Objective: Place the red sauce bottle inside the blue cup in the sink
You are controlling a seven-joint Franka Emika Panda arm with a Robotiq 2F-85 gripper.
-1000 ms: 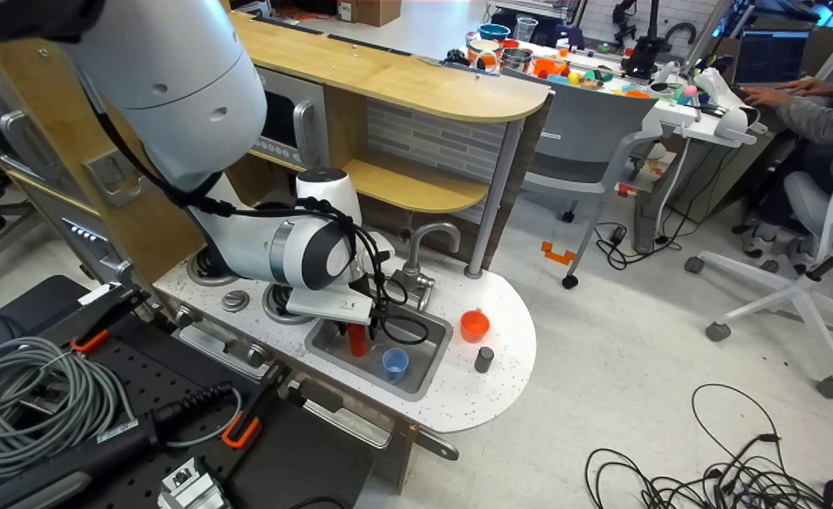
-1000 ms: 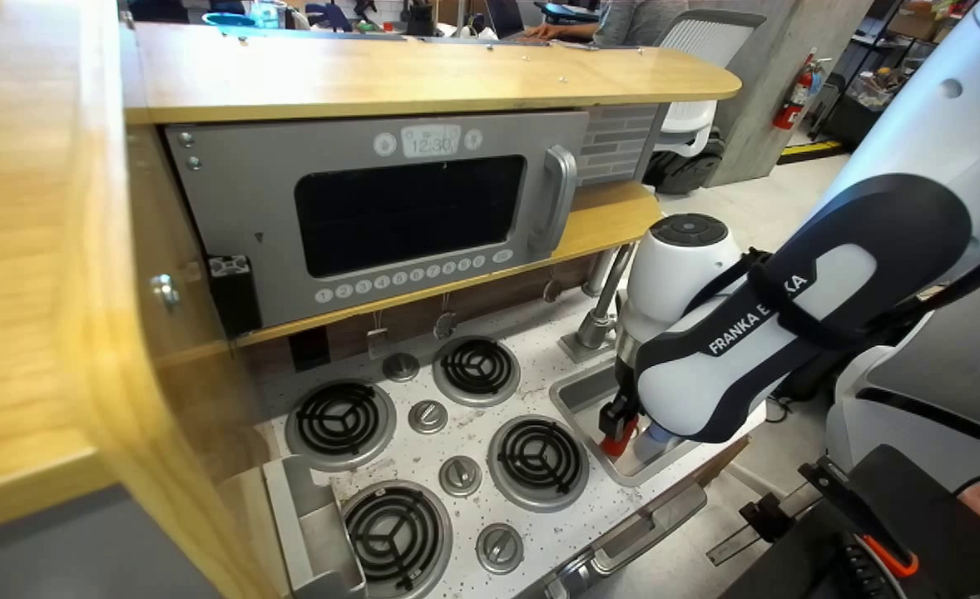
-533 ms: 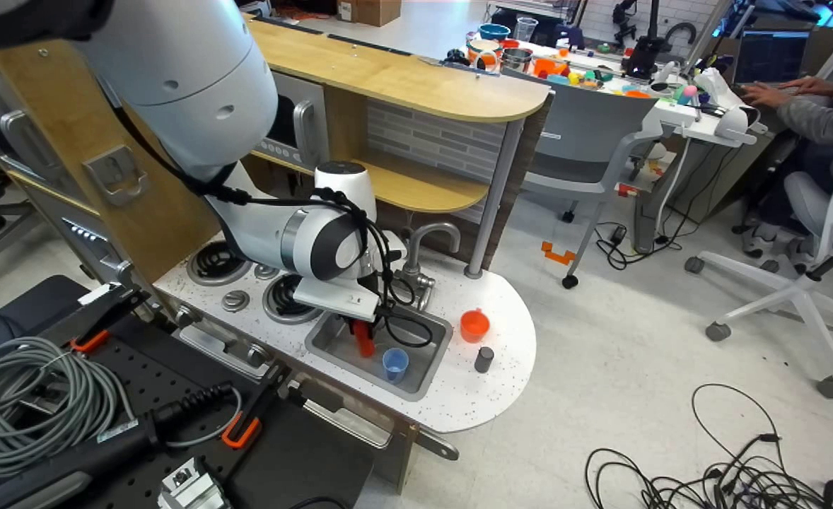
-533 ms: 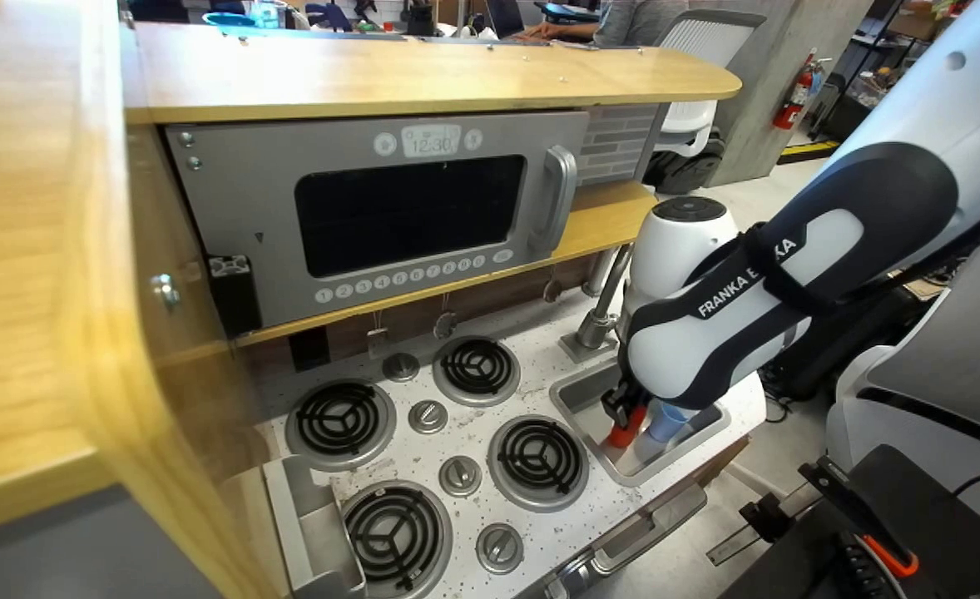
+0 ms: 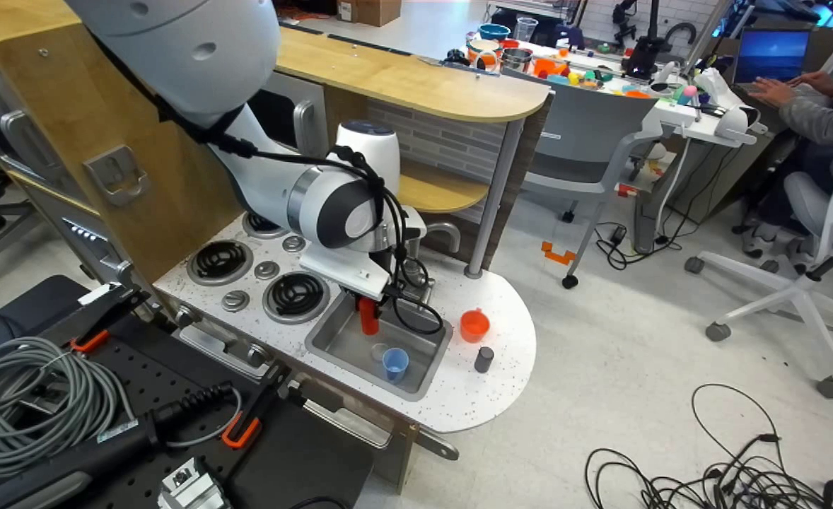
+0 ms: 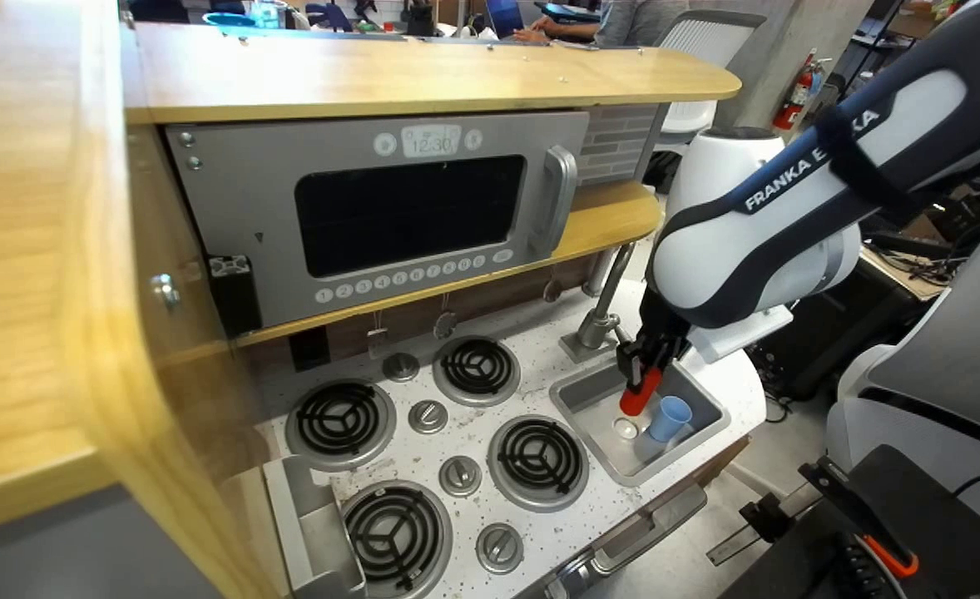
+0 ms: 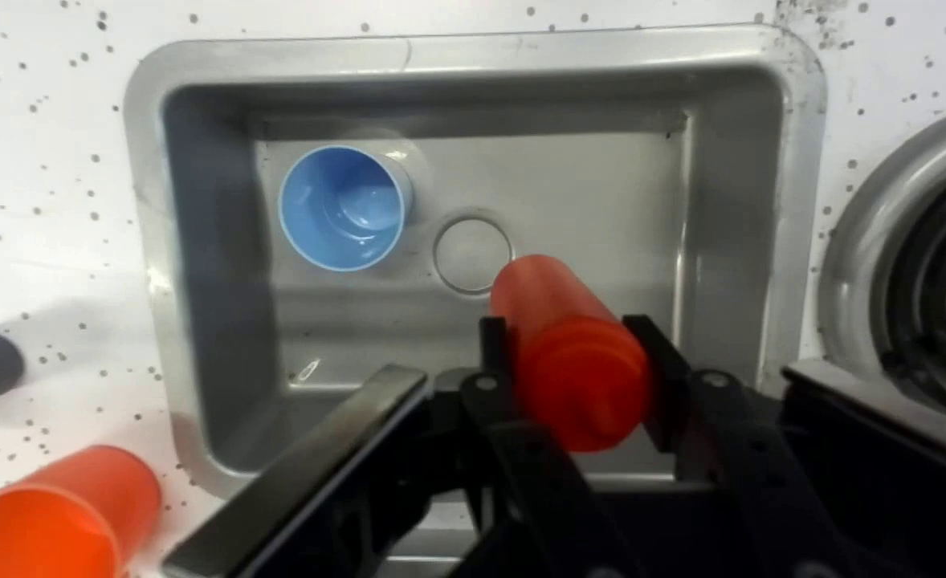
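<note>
The red sauce bottle (image 7: 557,317) is held between the two black fingers of my gripper (image 7: 567,345), which is shut on it near its capped end. In both exterior views the bottle (image 5: 369,317) (image 6: 641,393) hangs slightly tilted above the sink floor. The sink (image 7: 473,60) is a grey basin under the gripper. The blue cup (image 7: 344,209) stands open and upright on the sink floor. In the wrist view it is up and left of the bottle, apart from it. It also shows in both exterior views (image 5: 394,365) (image 6: 670,418).
A curved faucet (image 6: 596,320) stands at the sink's back edge. An orange-red cup (image 5: 474,325) and a small dark cylinder (image 5: 484,360) stand on the counter beside the sink. Black burners (image 6: 539,459) lie on the other side. A wooden shelf (image 5: 445,185) is above and behind.
The bottle, in the gripper, has risen off the sink floor. The arm has moved up with it. The drain circle now shows. The blue cup has not moved.
</note>
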